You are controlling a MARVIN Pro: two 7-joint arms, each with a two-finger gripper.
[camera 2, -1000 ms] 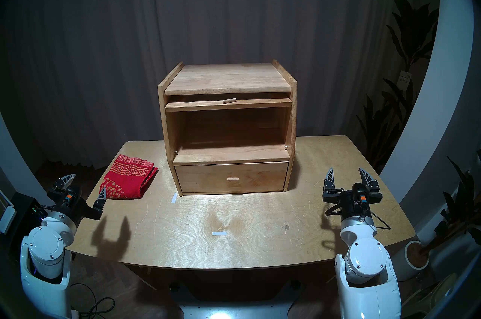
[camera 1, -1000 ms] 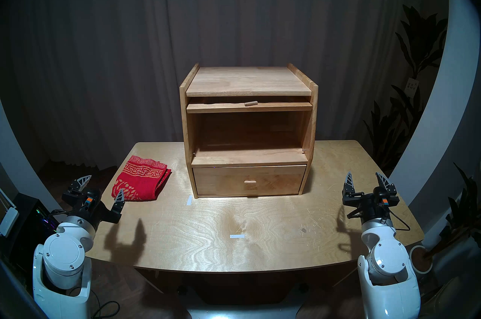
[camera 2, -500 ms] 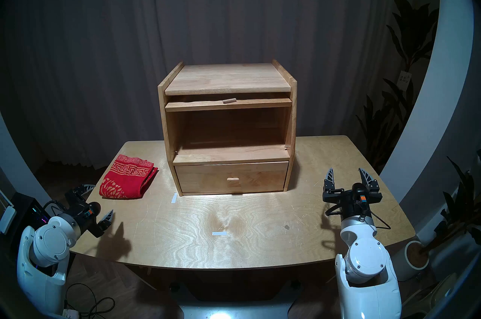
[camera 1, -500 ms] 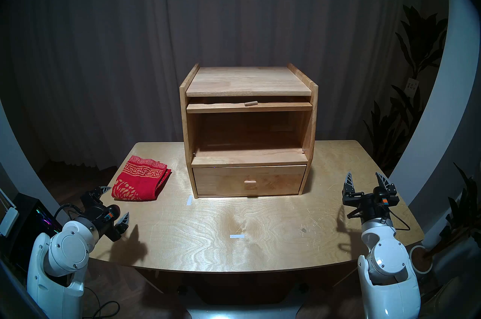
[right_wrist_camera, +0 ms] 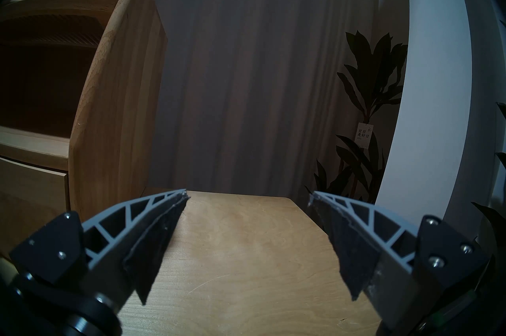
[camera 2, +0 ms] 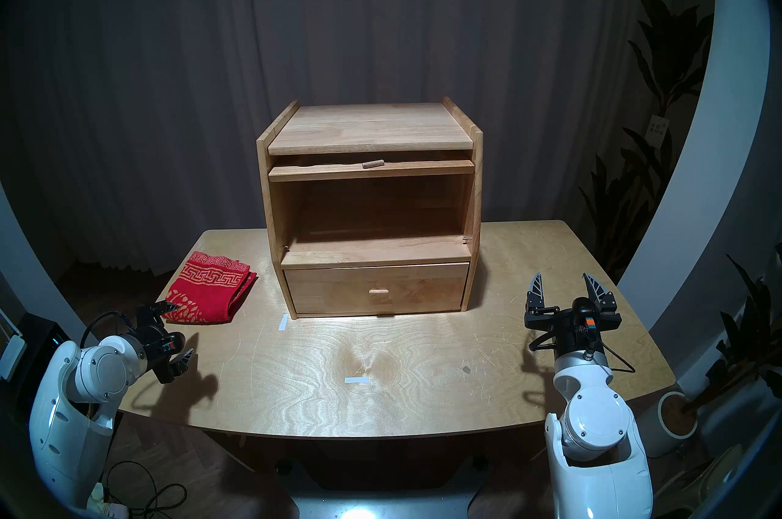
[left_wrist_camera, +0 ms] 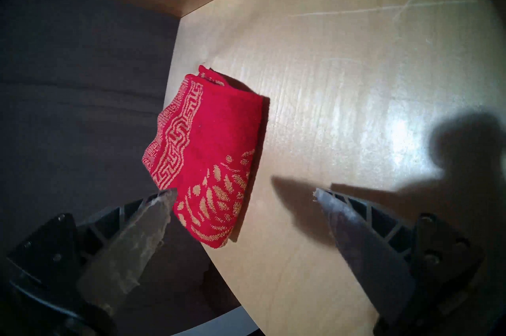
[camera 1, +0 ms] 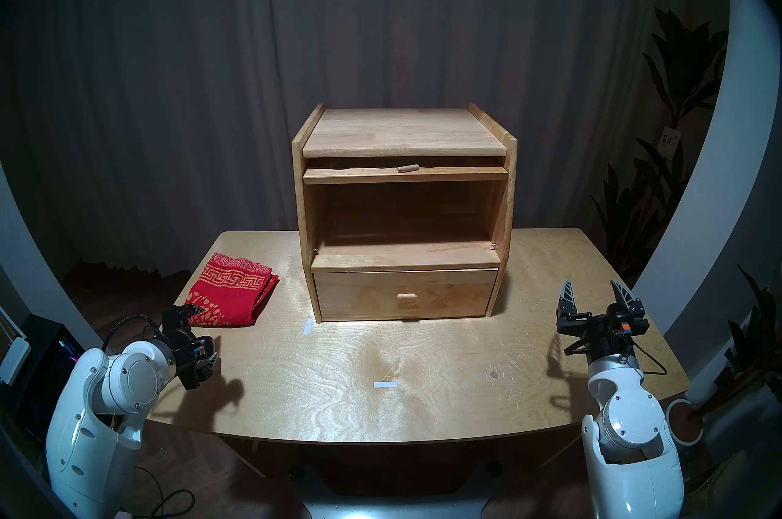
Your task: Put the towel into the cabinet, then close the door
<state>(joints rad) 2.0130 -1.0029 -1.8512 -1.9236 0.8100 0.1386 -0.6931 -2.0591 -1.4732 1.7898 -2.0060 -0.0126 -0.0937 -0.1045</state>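
The left gripper (camera 1: 204,332) hangs low over the near-left corner of the table (camera 1: 423,399), jaws spread wide and empty, tilted forward and down toward the towel (camera 1: 230,291) lying just ahead of it. In the left wrist view the towel (left_wrist_camera: 208,152) sits between and just beyond the two fingertips (left_wrist_camera: 167,194), its near end with the leaf-like print closest to the jaws and offset toward one finger; that finger hangs off the table's edge, the other over bare wood. The folded cloth runs lengthwise away from the gripper, its maze border on the far end, and rests flat along the table's left edge, apart from the jaws. The left arm is plainly the nearer; the right gripper (camera 1: 596,296) stands well apart on the table's right side, pointing level and forward, jaws likewise wide and holding nothing. Beyond the towel, at the table's middle rear, the cabinet (camera 1: 404,209) stands with its large compartment open and bare, the door (camera 1: 405,174) lifted flat under the top, peg handle (camera 1: 408,168) showing, and the drawer (camera 1: 404,294) below shut. The towel is not yet picked up; a short reach forward and down looks likely to bring the jaws around its near end.
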